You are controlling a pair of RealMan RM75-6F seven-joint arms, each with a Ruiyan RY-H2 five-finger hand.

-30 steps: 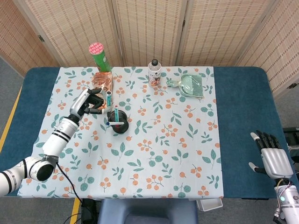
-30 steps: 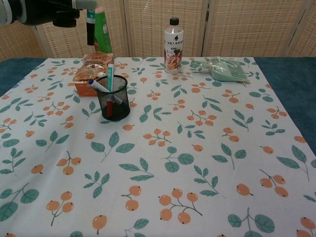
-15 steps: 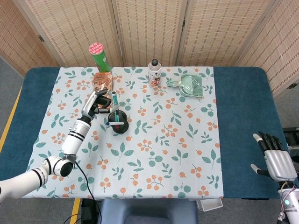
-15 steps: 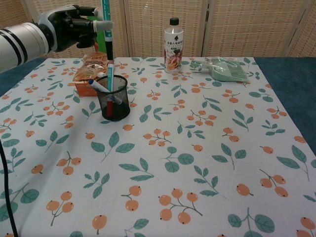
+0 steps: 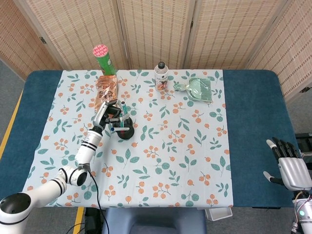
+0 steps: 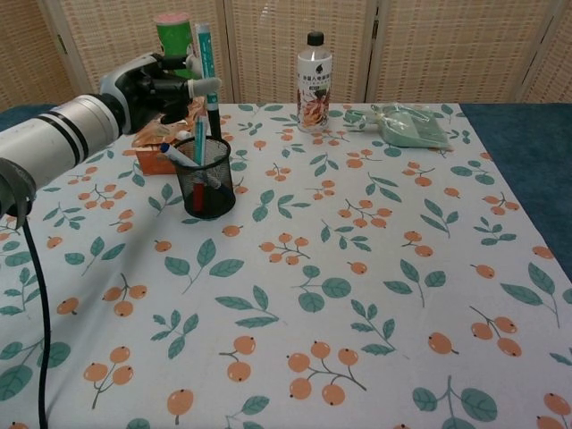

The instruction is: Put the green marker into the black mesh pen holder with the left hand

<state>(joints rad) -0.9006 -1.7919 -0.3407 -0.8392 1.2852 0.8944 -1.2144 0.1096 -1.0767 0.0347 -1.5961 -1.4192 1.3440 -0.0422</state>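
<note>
Flowery cloth (image 5: 161, 146) on a blue table (image 5: 253, 122), woven screens (image 5: 156, 29) behind.
Left hand (image 6: 156, 85) grips the green marker (image 6: 207, 76) over the pen holder (image 6: 207, 179); right hand (image 5: 292, 168) hangs open at 4 o'clock.

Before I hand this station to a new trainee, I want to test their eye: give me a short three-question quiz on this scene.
1. True or false: the left hand holds the green marker upright over the black mesh pen holder.
2. What lies nearest the clear bottle? A) green dustpan B) snack bag C) green canister
3. Fill in: the right hand holds ___.

Key: 1 true; 2 A; 3 nothing
</note>
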